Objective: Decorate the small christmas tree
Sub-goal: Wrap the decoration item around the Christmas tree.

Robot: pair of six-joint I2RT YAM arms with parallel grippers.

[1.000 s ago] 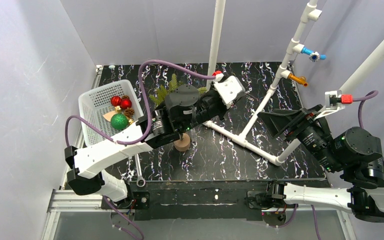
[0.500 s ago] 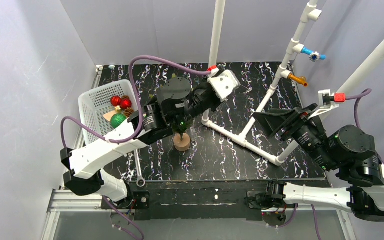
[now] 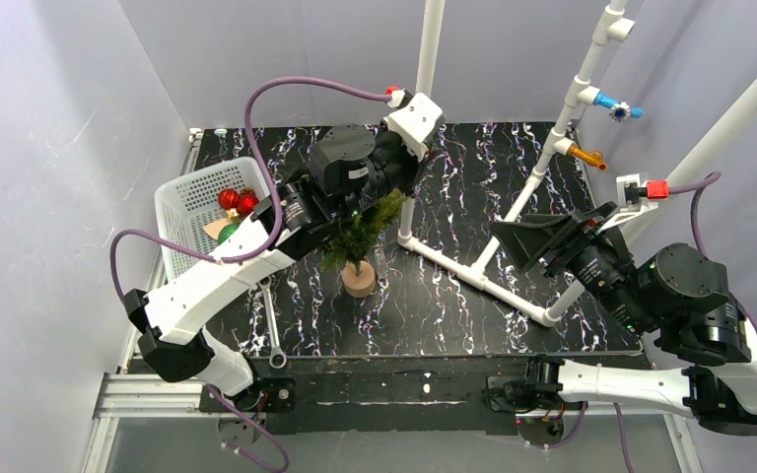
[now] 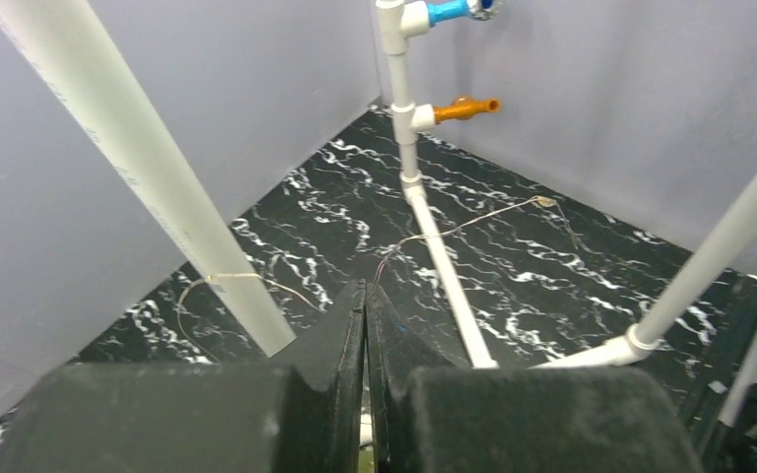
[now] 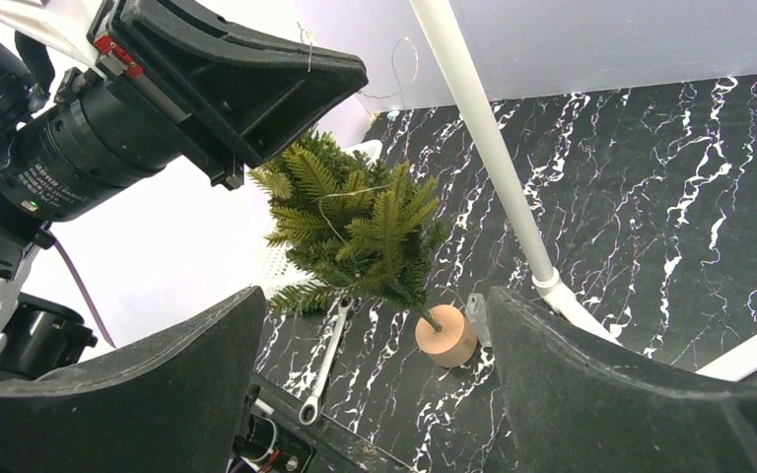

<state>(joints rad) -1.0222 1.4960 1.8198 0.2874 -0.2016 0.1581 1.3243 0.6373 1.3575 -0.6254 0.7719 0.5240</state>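
Note:
The small christmas tree (image 3: 360,236) stands on its round tan base (image 3: 359,279) mid-table, its crown leaning toward the back right. In the right wrist view the tree (image 5: 355,222) fills the centre. My left gripper (image 3: 394,182) hovers just above the treetop and is shut; a thin wire (image 4: 453,229) comes out from between its tips (image 4: 366,296) and trails over the tabletop. More of that wire (image 5: 340,202) lies across the branches. My right gripper (image 3: 517,241) is open to the right of the tree, its fingers (image 5: 158,394) empty.
A white basket (image 3: 192,187) at the left holds red baubles (image 3: 237,201), a green one and pine cones. A wrench (image 3: 271,330) lies near the front edge. A white pipe frame (image 3: 473,271) with blue (image 3: 616,106) and orange (image 3: 586,155) valves crosses the right half.
My left arm has lifted and swung toward the back, uncovering the tree, which it hid before. The right gripper has edged slightly left and stays open.

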